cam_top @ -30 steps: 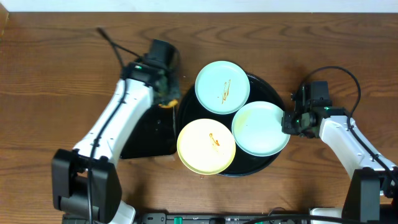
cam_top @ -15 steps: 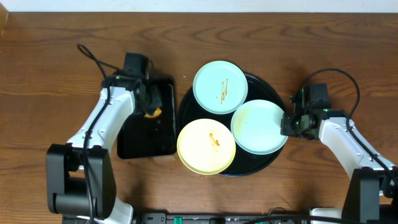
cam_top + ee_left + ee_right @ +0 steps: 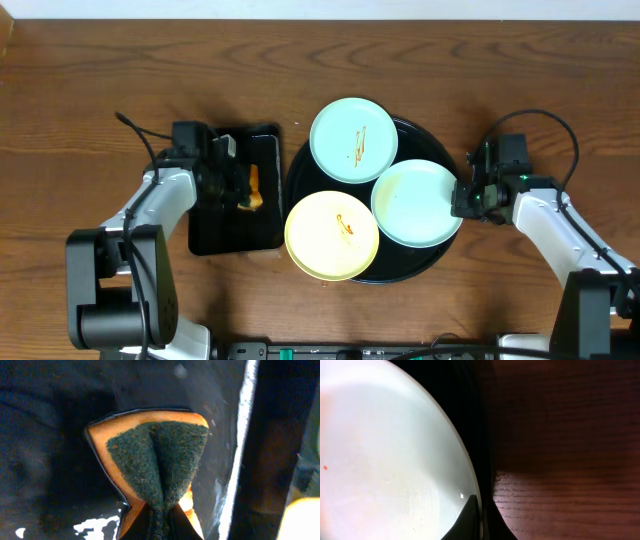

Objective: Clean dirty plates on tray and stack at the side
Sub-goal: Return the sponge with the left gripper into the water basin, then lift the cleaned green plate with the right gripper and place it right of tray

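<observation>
Three plates rest on the round black tray [image 3: 437, 258]. A mint-blue plate [image 3: 354, 139] with a sauce smear lies at the back. A pale yellow plate [image 3: 331, 235] with a smear lies front left. A clean-looking mint-blue plate [image 3: 415, 204] lies at the right; it also shows in the right wrist view [image 3: 385, 455]. My right gripper [image 3: 461, 197] is shut on this plate's right rim [image 3: 480, 520]. My left gripper [image 3: 243, 188] is shut on a folded orange sponge with a green scrub face [image 3: 155, 460], over the rectangular black tray [image 3: 222, 230].
The rectangular black tray looks wet in the left wrist view [image 3: 45, 460]. Bare wood tabletop [image 3: 90, 90] lies left of it, and more shows right of the round tray [image 3: 570, 435]. Arm cables loop near both wrists.
My left gripper has lowered toward the rectangular tray, carrying the sponge. The right-hand plate shifted slightly left as my right gripper shut on it.
</observation>
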Controlling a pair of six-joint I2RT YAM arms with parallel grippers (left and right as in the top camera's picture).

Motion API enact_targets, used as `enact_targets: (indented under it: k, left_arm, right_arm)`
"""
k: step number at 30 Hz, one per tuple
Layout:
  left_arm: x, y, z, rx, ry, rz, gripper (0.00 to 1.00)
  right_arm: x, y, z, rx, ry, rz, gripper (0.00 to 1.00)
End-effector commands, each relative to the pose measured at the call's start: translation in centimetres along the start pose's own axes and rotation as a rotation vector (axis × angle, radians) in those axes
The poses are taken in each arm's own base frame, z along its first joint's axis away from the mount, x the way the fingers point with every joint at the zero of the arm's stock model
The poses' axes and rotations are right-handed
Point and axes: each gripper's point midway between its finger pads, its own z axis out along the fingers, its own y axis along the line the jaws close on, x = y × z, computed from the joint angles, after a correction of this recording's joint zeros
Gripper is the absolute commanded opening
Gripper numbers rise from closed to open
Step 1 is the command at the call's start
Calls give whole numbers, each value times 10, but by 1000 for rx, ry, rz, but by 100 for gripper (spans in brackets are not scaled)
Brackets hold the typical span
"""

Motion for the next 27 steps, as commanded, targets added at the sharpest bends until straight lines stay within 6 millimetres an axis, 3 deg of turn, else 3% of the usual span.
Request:
enact_targets:
  k: [1, 3, 5, 7, 8, 11, 14, 16, 18, 20, 21, 22, 27]
  left_arm:
    - [12, -11, 2, 127, 36, 57, 7]
    - [9, 2, 0, 80, 23, 38, 7]
    - [5, 33, -2, -77, 5, -27, 7]
    - [7, 72, -10, -297, -25, -206, 9]
    - [8, 78, -12, -333, -33, -247, 11]
    - [8, 62, -7, -240, -18, -242, 7]
    - [6, 6, -2, 80, 14, -45, 7]
    - [6, -16, -4, 202, 14, 34, 7]
    - [3, -10, -3, 167, 3, 38, 8]
    - [1, 7, -1, 65, -5, -22, 17]
    - [1, 18, -1, 0, -10, -81, 17]
    - [1, 24, -1, -34, -12, -116, 8]
    - [5, 2, -1, 87, 13, -53, 7]
  right_arm:
    - [-12, -1, -15, 7, -64, 6, 1]
    - [-16, 0, -22, 5, -91, 4, 1]
    - [-18, 1, -27, 2, -110, 2, 1]
    - [-20, 2, -31, 0, -122, 1, 1]
    - [-20, 2, -32, 0, -124, 0, 1]
    - [-19, 2, -33, 0, -123, 1, 1]
    - [-21, -4, -34, 31, -133, 2, 1]
    - [-23, -7, -36, 54, -147, 3, 1]
    - [-25, -8, -41, 57, -163, -2, 1]
    - [-28, -6, -48, 54, -188, -7, 1]
    - [-29, -6, -51, 51, -200, -8, 1]
    - [-31, -5, -54, 49, -211, -9, 1]
    - [-35, -6, -64, 64, -249, -35, 1]
